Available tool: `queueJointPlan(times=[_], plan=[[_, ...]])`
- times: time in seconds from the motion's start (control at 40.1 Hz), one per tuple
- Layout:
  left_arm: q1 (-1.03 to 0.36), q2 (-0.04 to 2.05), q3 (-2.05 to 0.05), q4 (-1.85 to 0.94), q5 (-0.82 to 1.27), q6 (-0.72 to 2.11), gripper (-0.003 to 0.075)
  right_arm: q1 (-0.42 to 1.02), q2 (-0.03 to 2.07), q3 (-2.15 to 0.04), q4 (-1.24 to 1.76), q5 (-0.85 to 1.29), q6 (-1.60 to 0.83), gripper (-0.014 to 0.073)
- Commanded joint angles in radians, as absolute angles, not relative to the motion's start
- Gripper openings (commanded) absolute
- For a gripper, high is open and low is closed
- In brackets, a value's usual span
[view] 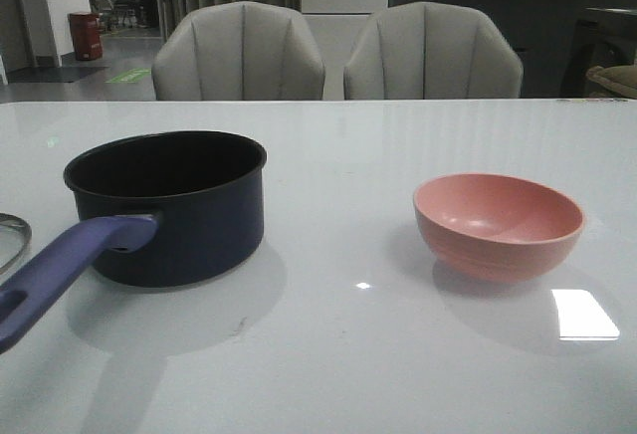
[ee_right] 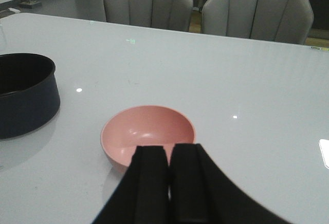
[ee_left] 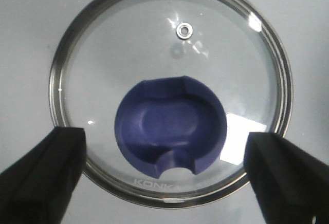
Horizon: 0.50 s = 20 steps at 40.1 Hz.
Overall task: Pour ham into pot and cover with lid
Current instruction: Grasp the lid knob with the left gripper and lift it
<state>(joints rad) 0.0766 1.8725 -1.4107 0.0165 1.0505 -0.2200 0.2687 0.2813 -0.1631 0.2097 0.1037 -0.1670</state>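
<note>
The dark navy pot [view: 184, 217] stands on the left of the table, its purple-blue handle [view: 60, 267] pointing to the front left. Its inside is dark and I see no ham in it. The pot also shows in the right wrist view [ee_right: 23, 98]. The glass lid [ee_left: 169, 44] with its blue knob [ee_left: 169, 126] lies flat on the table; only its rim [view: 8, 240] shows at the far left of the front view. My left gripper [ee_left: 164, 142] hovers over the lid, open wide, with a finger on either side of the knob. My right gripper [ee_right: 169, 152] is shut and empty, well back from and above the pink bowl [ee_right: 146, 131]. No ham is in view.
The pink bowl [view: 498, 225] sits on the right of the white table [view: 348, 354] and looks empty. Two grey chairs [view: 239, 56] stand behind the table's far edge. Neither arm shows in the front view.
</note>
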Motion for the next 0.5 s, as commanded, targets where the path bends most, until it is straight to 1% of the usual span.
queueJointPlan(times=[0.0, 0.424, 0.474], plan=[[0.080, 1.835, -1.455, 0.006, 1.048, -0.203, 0.0638, 0.271, 0.287, -0.191, 0.212, 0.020, -0.171, 0.0161], [0.080, 1.910, -1.465, -0.005, 1.039, -0.194, 0.0636, 0.271, 0.287, -0.191, 0.212, 0.020, -0.171, 0.0161], [0.080, 1.916, -1.468, -0.005, 1.039, -0.194, 0.0622, 0.271, 0.287, -0.191, 0.212, 0.021, -0.171, 0.0161]])
